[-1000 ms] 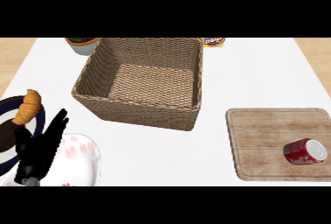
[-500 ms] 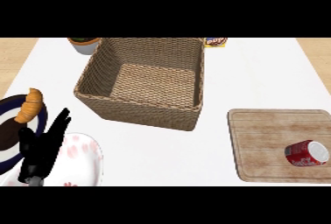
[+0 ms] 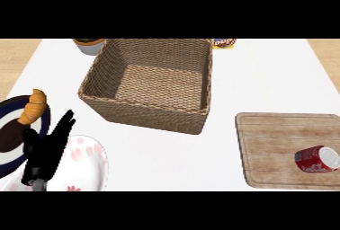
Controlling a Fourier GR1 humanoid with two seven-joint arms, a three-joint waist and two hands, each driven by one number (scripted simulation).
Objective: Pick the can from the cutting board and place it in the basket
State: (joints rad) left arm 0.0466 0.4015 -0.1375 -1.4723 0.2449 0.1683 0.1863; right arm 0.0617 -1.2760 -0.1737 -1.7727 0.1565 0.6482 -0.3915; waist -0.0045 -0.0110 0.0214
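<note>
Left hand (image 3: 45,150) sits low at the counter's left edge, fingers straight and fanned upward, holding nothing, just resting over a white plate with pink blossoms (image 3: 86,164). No right hand anywhere in the head view, so nothing can be said about its fingers.

Just beyond that left hand, a dark plate (image 3: 10,112) at the left edge carries a croissant (image 3: 33,106) and something brown and round that's hard to name. Moving out toward the middle, the woven basket (image 3: 192,58) stands open, and nothing shows inside it. A cup or pot (image 3: 90,45) peeks out at its far-left corner, and a small packet (image 3: 224,43) at its far-right corner.

Now across to the counter's near-right corner: the cutting board (image 3: 279,134), and the red can (image 3: 317,160) stands upright near the board's near-right corner, well apart from the basket. Its silver end faces up, so the long axis runs vertically.

Progress, as I read it: nothing done yet. Reach, grasp, carry and drop-in all remain, and the can looks unlikely to roll when touched.
</note>
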